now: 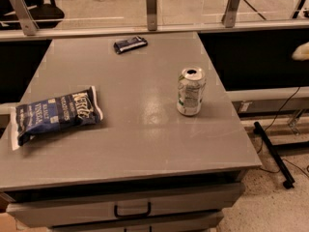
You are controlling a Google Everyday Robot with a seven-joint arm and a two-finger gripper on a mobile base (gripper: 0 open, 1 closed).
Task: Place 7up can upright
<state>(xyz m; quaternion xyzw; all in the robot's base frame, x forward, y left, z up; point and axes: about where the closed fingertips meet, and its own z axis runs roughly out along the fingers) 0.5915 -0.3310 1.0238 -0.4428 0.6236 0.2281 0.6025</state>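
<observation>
The 7up can (pixel 190 92), dented, silvery-white with green lettering, stands upright on the right part of the grey table (pixel 145 144), with its silver top facing up. Nothing touches it. Only a pale tip of my gripper (pixel 301 52) shows at the far right edge of the camera view. It is off the table, well to the right of the can and higher than it. The rest of the arm is out of view.
A blue chip bag (pixel 55 116) lies at the table's left. A small dark wrapper (pixel 130 44) lies near the back edge. A glass rail with metal posts (pixel 151 1) runs behind. A drawer handle (pixel 132 210) is below the front edge. A black bar (pixel 273 153) lies on the floor at the right.
</observation>
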